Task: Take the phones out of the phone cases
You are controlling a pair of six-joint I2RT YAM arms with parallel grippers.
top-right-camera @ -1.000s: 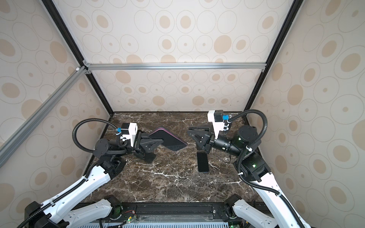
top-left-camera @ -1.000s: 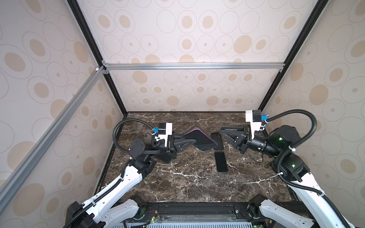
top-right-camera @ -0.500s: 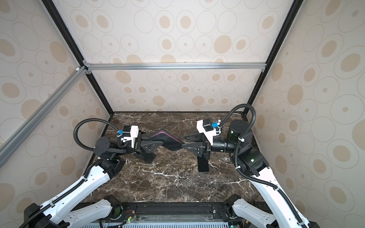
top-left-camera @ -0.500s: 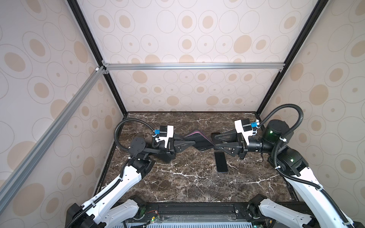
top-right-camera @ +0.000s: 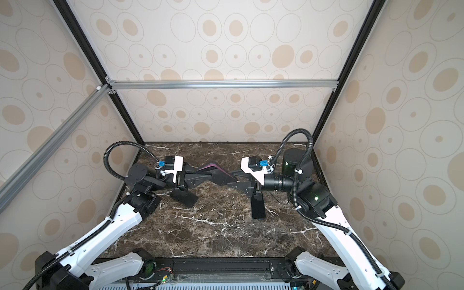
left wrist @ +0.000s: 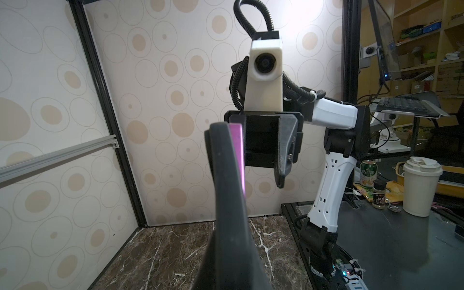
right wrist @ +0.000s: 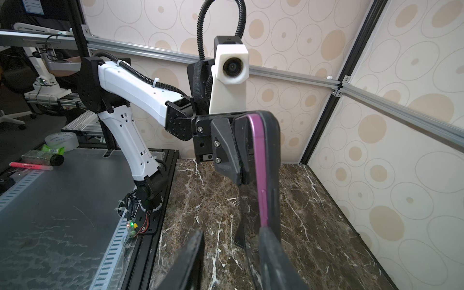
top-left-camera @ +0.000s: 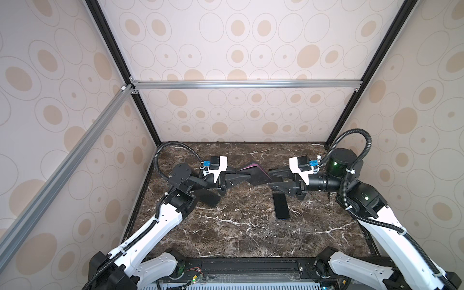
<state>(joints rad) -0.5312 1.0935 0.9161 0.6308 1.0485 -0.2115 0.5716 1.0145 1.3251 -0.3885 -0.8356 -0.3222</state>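
Observation:
A black phone case (top-left-camera: 259, 177) (top-right-camera: 221, 175) hangs in the air over the table's back middle. The phone shows as a purple edge (right wrist: 259, 163) (left wrist: 237, 150) inside it. My left gripper (top-left-camera: 244, 179) (top-right-camera: 206, 177) is shut on the case's left end. My right gripper (top-left-camera: 272, 179) (top-right-camera: 233, 179) (right wrist: 231, 261) stands open with one finger on each side of the case's right end. In the right wrist view the case lies against one finger (right wrist: 273, 261), with a gap to the other.
A black phone (top-left-camera: 281, 206) (top-right-camera: 258, 207) lies flat on the marble table (top-left-camera: 238, 231), below my right gripper. Another flat black slab (top-left-camera: 209, 198) (top-right-camera: 184, 197) lies under my left wrist. Patterned walls close the back and both sides.
My right gripper has swung left and levelled, and its fingers now straddle the case's right end. My left gripper keeps its hold and has tipped the case more upright.

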